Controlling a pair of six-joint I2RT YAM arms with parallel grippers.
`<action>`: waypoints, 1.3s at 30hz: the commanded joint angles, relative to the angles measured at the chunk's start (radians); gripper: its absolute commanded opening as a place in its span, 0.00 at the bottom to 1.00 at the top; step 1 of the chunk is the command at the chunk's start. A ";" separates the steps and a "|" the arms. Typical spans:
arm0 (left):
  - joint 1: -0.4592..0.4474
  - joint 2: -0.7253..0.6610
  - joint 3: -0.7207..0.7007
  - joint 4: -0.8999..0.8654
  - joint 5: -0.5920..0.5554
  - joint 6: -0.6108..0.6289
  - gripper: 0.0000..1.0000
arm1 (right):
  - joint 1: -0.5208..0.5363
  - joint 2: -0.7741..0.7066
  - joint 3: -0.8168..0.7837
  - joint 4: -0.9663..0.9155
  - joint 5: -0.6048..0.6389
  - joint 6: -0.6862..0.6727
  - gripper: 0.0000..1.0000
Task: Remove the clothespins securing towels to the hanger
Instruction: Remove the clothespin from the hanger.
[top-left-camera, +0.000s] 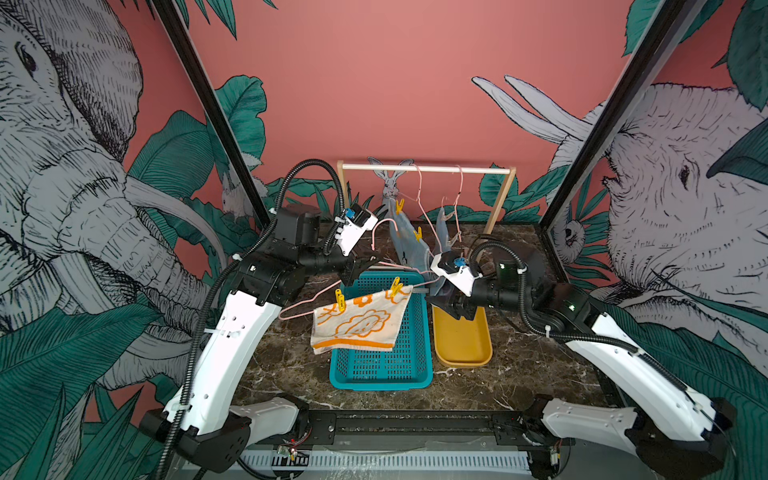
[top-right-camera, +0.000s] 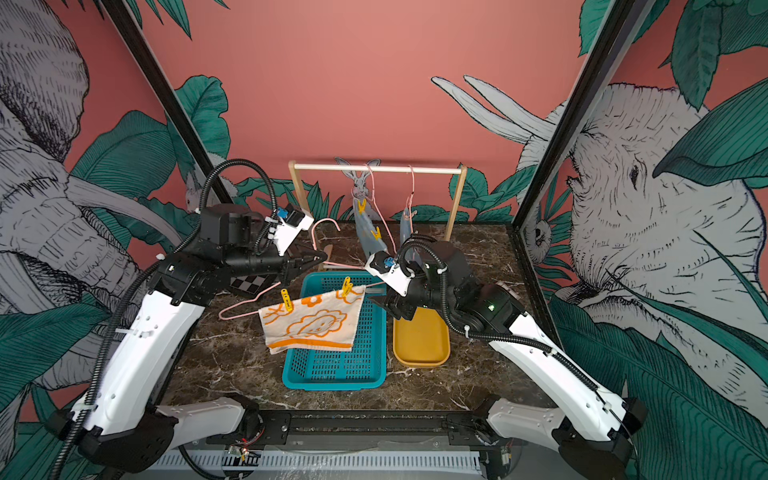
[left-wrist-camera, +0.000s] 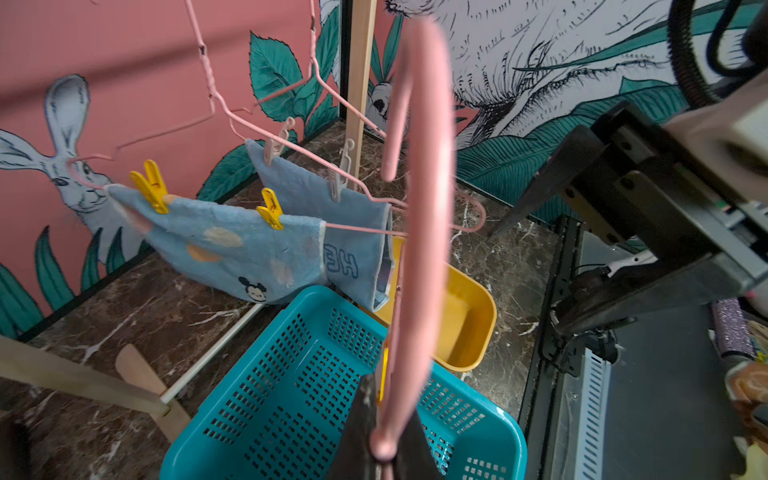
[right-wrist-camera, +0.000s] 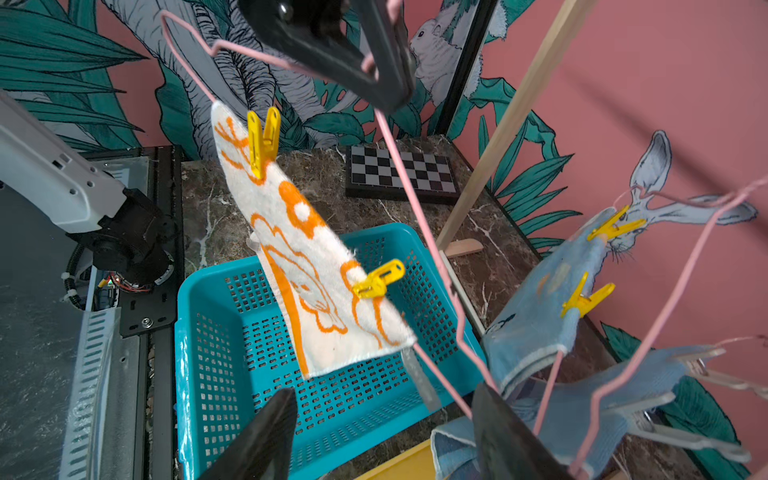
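**Left arm holds a pegged towel above the basket; right jaws stand apart**

The wooden rack (top-left-camera: 424, 168) stands behind the teal basket (top-left-camera: 380, 384), at the table's far edge. Two pink rack hangers (top-left-camera: 419, 195) hook over its rail.

The teal basket sits mid-table and shows in both top views (top-right-camera: 332, 380).

A yellow tray (top-left-camera: 461, 353) lies just beside the basket, on the right arm's side. A checkerboard (right-wrist-camera: 403, 174) lies flat on the table beyond the basket's far left corner.

The white towel (top-left-camera: 357, 324), orange-patterned, hangs in the air over the basket's left rim, pinned to the bottom bar of the held hanger (top-left-camera: 307, 301).

One blue towel (left-wrist-camera: 232, 249) hangs behind the basket on a rack hanger. The second blue towel (left-wrist-camera: 316, 195) hangs just beside it on the other rack hanger.

The held hanger is pink wire, tilted, above the basket's far left corner.

The left gripper (top-left-camera: 370, 262) is above the basket's far rim, pinched tight on the held hanger's neck. Its fingertips (left-wrist-camera: 361, 436) meet around the pink wire.

The right gripper (right-wrist-camera: 386, 440) is by the basket's far right corner with its jaws spread wide and nothing clamped. The hanger's bar end reaches in between them.

Two yellow pegs (top-left-camera: 340, 300) clip the white towel's top edge, and two more hold the blue towel. Two pale pegs (left-wrist-camera: 276, 147) hold the second blue towel.
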 joint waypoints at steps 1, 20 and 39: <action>0.005 -0.004 -0.027 0.043 0.111 0.022 0.00 | 0.016 0.037 0.047 -0.040 -0.006 -0.062 0.65; 0.004 0.012 -0.098 0.093 0.215 -0.002 0.00 | 0.032 0.139 0.051 -0.133 -0.051 -0.135 0.60; 0.004 0.025 -0.104 0.087 0.263 0.006 0.00 | 0.032 0.215 0.103 -0.156 -0.023 -0.181 0.54</action>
